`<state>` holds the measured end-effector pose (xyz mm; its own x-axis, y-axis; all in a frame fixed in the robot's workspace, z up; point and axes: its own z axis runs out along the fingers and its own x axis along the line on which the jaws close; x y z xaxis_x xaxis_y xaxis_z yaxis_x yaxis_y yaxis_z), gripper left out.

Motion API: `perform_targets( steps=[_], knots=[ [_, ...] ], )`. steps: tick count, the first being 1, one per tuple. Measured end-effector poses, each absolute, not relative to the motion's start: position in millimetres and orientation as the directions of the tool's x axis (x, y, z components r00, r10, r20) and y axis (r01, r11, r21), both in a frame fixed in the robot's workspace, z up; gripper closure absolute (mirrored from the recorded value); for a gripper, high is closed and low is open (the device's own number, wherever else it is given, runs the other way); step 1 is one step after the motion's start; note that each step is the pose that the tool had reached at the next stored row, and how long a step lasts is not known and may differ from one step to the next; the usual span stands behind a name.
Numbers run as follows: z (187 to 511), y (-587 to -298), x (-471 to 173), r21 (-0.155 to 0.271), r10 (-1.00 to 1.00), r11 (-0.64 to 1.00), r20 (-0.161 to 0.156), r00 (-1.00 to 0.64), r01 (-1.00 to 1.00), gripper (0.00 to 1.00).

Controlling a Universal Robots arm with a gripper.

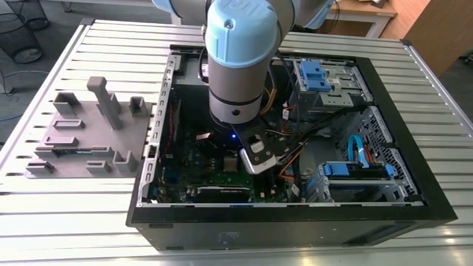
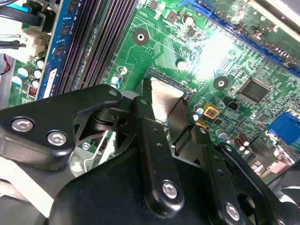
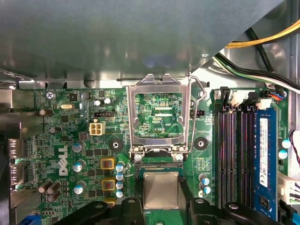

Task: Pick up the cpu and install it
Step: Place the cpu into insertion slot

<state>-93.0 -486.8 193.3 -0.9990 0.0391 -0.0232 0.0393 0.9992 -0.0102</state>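
The cpu is a small silver-topped square. It sits level at the dark socket on the green motherboard, just past the hinged metal bracket, which stands flipped open. My gripper is shut on the cpu, with one black finger against each of two opposite edges. In the second wrist view the cpu shows between the fingers, with the socket's rim just beyond it. In the exterior view the gripper is down inside the open computer case.
Black memory slots and a blue memory stick run beside the socket. Loose cables and blue drive bays crowd the case at the exterior view's right. A grey fixture plate lies on the slatted table at its left.
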Motion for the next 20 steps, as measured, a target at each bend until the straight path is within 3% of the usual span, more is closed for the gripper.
perform_targets(
  steps=[20],
  knots=[
    [193.0, -486.9, -93.6, -0.011, 0.043, 0.999, -0.023, -0.999, 0.043, 0.62]
  ],
)
